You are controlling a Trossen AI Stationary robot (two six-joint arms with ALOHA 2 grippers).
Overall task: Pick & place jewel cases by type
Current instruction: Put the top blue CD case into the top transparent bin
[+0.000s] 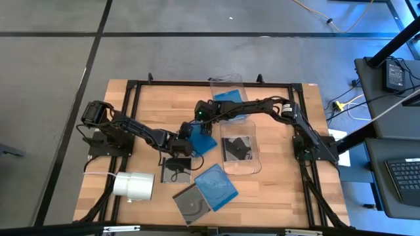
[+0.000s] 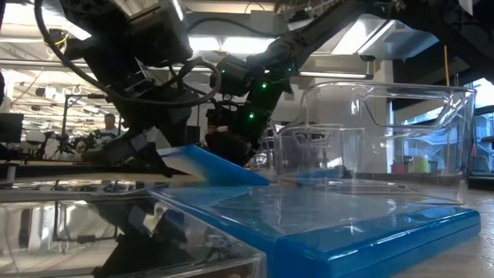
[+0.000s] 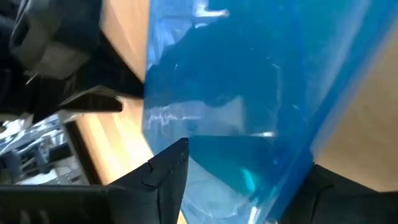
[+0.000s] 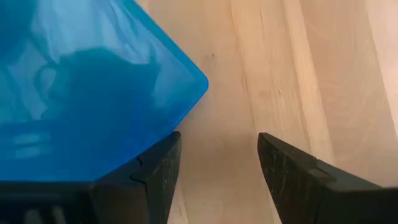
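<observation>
The left gripper [image 1: 190, 145] is closing around a translucent blue jewel case [image 1: 204, 141] at table centre, lifted at a tilt. The right gripper [image 4: 217, 165], fingers apart, sits beside the case's corner (contact unclear). Other cases lie near the front edge [image 1: 215, 185], partly overlapped; the clear bins [image 1: 239, 154] hold more.

Both arms matte black, built of boxy jointed links with rounded motor housings at the joints. Black cables loop loosely along the left arm [image 1: 131, 131] and right arm [image 1: 275, 108]. Small green indicator lights glow near the wrist housings. Left hand [image 3: 242, 186] and right hand [image 4: 217, 168] each carry two dark, flat-faced, wedge-shaped fingers [image 4: 152, 174] with angular edges.
</observation>
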